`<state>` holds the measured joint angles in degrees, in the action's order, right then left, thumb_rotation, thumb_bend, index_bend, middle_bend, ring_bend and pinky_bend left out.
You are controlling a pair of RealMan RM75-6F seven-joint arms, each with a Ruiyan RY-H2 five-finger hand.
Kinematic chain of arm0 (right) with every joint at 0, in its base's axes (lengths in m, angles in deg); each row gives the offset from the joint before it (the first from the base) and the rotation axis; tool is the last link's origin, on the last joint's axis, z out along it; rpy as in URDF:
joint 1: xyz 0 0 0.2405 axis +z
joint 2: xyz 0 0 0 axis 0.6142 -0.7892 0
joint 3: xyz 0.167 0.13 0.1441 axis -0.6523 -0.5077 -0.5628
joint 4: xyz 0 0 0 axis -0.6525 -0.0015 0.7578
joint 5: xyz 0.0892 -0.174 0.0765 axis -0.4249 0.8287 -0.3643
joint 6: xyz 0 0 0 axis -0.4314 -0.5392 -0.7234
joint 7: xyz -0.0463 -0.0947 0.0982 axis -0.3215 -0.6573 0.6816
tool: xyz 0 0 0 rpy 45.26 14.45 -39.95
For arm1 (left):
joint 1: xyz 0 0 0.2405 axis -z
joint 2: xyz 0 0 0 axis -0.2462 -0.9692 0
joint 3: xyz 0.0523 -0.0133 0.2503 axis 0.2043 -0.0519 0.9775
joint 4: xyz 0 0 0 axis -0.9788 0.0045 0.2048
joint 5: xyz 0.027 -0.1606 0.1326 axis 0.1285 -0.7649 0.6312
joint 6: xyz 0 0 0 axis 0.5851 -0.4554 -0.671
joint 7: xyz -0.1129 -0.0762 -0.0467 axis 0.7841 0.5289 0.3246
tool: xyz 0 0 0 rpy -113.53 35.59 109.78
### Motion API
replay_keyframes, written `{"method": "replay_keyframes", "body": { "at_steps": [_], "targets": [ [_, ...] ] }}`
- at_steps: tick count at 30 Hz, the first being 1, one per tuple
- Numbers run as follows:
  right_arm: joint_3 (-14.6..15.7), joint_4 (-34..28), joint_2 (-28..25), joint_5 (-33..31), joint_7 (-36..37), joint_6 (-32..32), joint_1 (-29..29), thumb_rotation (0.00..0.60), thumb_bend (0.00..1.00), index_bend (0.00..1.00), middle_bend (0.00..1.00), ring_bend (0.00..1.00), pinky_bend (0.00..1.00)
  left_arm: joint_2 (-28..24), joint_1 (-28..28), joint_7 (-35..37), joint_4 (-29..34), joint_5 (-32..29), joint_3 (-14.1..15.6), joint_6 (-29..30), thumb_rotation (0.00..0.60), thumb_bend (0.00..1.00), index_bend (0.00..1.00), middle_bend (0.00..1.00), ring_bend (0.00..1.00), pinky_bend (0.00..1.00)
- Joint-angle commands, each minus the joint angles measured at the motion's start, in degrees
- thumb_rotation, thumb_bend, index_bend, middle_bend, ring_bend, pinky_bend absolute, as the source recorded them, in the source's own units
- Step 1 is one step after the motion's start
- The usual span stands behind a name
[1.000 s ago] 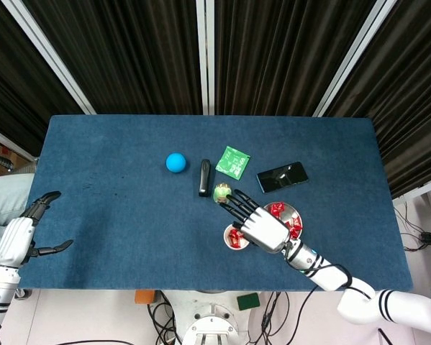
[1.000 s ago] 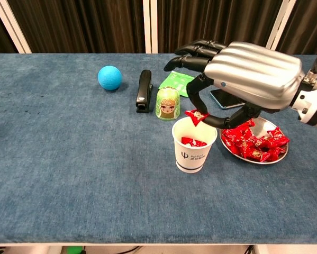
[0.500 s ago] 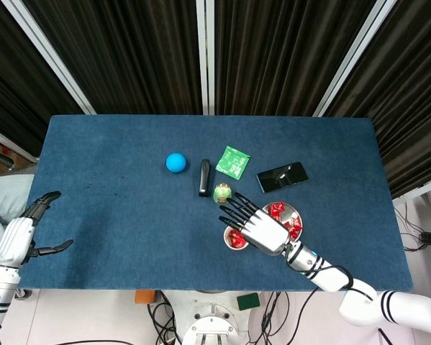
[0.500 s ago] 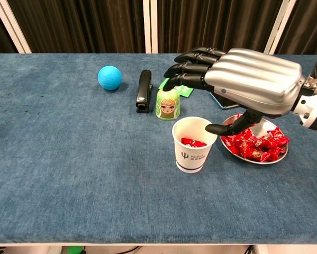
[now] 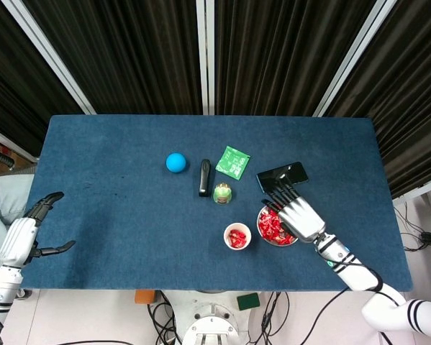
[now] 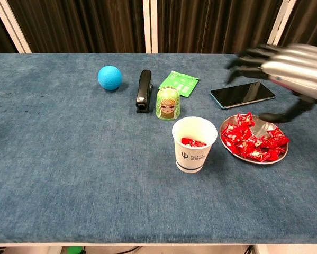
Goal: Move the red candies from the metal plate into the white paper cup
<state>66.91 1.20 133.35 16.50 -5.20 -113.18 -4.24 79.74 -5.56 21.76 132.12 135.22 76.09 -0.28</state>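
red candies [image 6: 253, 142] on the metal plate [image 6: 281, 157] just under the right hand [image 5: 297, 213], empty, fingers spread

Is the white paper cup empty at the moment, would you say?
No, red candies already lie inside the white paper cup, plainly visible in the chest view.

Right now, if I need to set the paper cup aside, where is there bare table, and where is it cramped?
Bare cloth runs left of the paper cup and in front of the blue ball, out to the left edge. The near edge is bare too. It is cramped around the stapler, doll, green packet, phone and plate, where the right robot hand hovers.
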Motion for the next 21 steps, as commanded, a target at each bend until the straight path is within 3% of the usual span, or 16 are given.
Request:
{"method": "replay_keyframes", "body": {
  "at_steps": [1,8,21],
  "targets": [
    [0.4,-0.43,-2.04,-3.48,-1.49,2.88,-1.32,0.6,0.27,0.26,0.07,0.0,0.0,0.07,0.09,-0.07,0.01,0.03,0.03,-0.16,0.6,0.1,0.14,0.11,0.12,0.25],
    [1.39,-0.18,-2.09,-4.51,-2.45,4.98,-1.8,0.6,0.27,0.36,0.07,0.0,0.0,0.07,0.11,-0.26,0.13,0.0,0.06,-0.17,0.6,0.1,0.14,0.11,0.12,0.25],
    [1.95,2.65,1.27,-4.76,-3.25,7.89,-1.44,0.6,0.28,0.39,0.08,0.0,0.0,0.04,-0.03,0.28,-0.33,-0.23,0.07,-0.11,0.6,0.1,0.14,0.11,0.12,0.25]
  ]
}}
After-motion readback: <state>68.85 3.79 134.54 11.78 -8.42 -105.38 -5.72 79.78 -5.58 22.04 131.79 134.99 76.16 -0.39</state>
